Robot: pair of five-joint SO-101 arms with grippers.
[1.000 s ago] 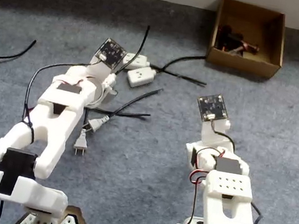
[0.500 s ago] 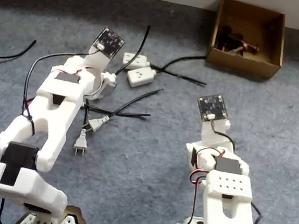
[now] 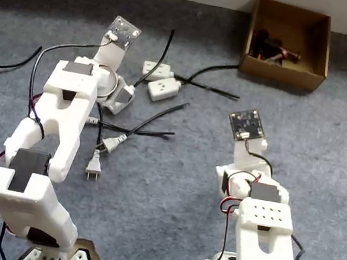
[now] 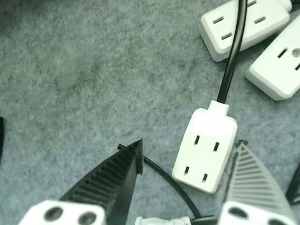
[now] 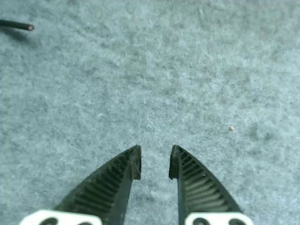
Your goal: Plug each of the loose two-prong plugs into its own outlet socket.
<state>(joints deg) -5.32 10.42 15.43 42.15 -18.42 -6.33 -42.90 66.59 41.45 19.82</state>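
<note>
The left gripper has its fingers wide apart with a white outlet socket on the carpet between them, close to the pale finger, while the right gripper, fingers slightly apart, hovers over carpet.

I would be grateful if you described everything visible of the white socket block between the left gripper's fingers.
The socket block is white, smooth and plastic-looking, oblong with rounded corners. Its upturned face shows two pairs of narrow slots, all empty. A black cord leaves one short end and crosses another white socket. The block lies flat on the grey carpet between the open fingers of the left gripper. The pale finger is close beside it, contact unclear.
</note>
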